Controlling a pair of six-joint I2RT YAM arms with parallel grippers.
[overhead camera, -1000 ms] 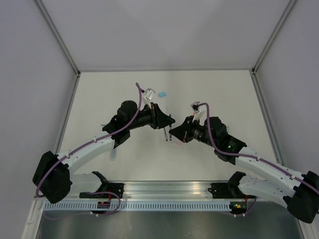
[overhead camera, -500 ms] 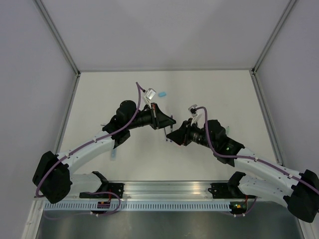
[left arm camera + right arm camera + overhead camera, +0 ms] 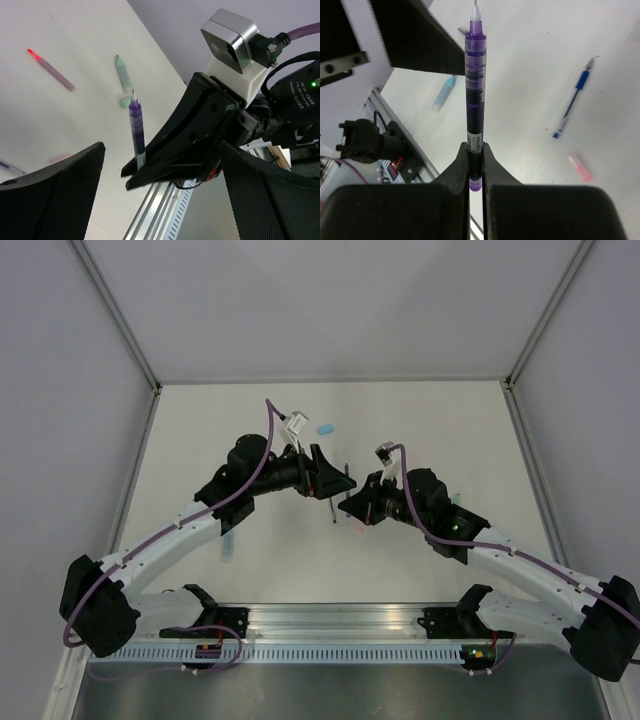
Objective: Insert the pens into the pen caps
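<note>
My right gripper [image 3: 475,146] is shut on the lower end of a dark purple pen [image 3: 474,85], which stands upright with its bare tip up. The same pen [image 3: 136,127] shows in the left wrist view, between the wide-open fingers [image 3: 55,190] of my left gripper [image 3: 161,147], which touch nothing. From above, the left gripper [image 3: 335,478] and right gripper [image 3: 348,506] meet at mid-table. A blue pen [image 3: 572,107], a pink pen [image 3: 52,70], a pale green marker [image 3: 122,75] and a pale blue marker [image 3: 443,93] lie on the table. A light blue cap [image 3: 325,427] lies farther back, a pink cap [image 3: 581,167] near the right gripper.
A small pale green cap [image 3: 125,102] lies beside the green marker. The metal rail [image 3: 330,625] carrying both arm bases runs along the near edge. Grey walls [image 3: 60,390] enclose the white table [image 3: 420,430] on three sides.
The left gripper's jaws have opened wide and let go of the pen, and that arm has shifted slightly. The right gripper has shut on the pen and now holds it alone.
</note>
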